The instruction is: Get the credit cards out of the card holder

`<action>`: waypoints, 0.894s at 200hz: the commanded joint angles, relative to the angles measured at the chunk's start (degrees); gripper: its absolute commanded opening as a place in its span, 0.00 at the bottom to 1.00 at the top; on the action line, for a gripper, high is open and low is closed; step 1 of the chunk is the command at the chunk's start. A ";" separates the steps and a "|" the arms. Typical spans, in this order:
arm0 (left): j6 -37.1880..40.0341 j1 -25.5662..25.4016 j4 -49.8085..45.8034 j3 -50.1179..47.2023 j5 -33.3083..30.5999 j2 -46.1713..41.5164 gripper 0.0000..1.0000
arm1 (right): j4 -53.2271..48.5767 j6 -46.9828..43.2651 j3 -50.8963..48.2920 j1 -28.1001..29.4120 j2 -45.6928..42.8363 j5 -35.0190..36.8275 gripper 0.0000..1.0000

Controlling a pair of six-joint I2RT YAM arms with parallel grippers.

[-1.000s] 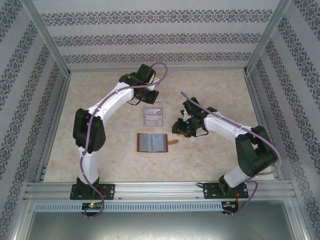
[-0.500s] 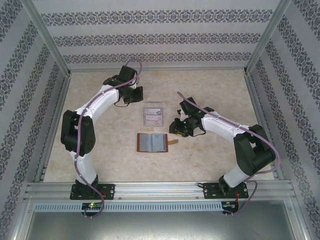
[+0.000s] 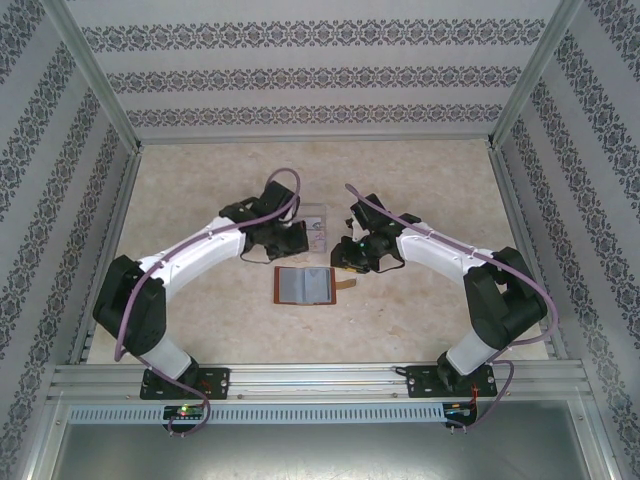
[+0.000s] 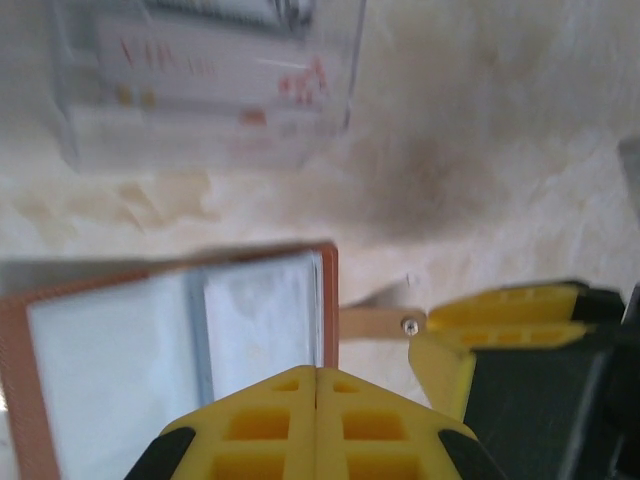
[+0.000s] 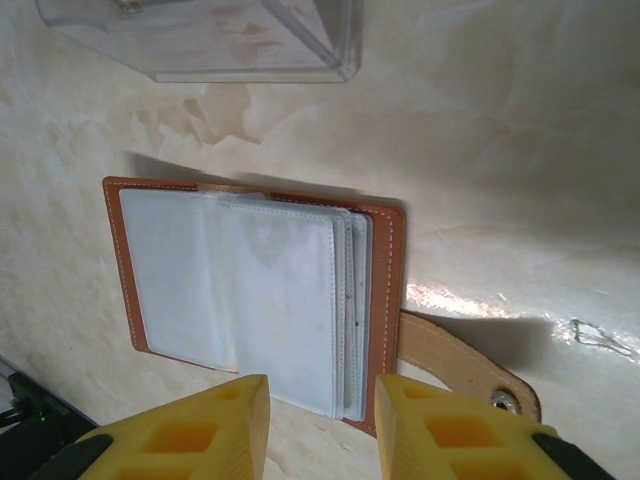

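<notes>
The card holder lies open on the table, a reddish-brown leather wallet with pale clear inner pockets and a tan closing tab out to its right. Pale credit cards with red print lie in the clear tray just beyond it. My left gripper is shut and holds nothing, hanging just beyond the holder's middle. It sits between tray and holder in the top view. My right gripper is open above the holder's right edge, its fingers near the tab.
The clear tray stands a short way past the wallet, partly covered by the left wrist in the top view. Aluminium rails and patterned walls bound the beige table. The two grippers are close together over the middle.
The left arm swung in from just beyond the tray to just above the tray and wallet. The right gripper crept slightly left and away. The wallet stayed put.
</notes>
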 commanded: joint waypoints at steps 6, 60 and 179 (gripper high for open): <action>-5.68 -1.61 1.93 -3.72 -0.27 -3.13 0.00 | 0.16 0.24 1.17 0.77 0.57 0.52 0.35; -9.94 -1.27 7.59 -8.81 -1.37 -11.82 0.00 | 0.82 0.45 0.56 0.85 0.65 0.48 0.35; -9.66 -0.27 19.72 -13.52 3.94 -13.70 0.00 | 1.12 0.53 1.28 0.92 3.59 -0.22 0.35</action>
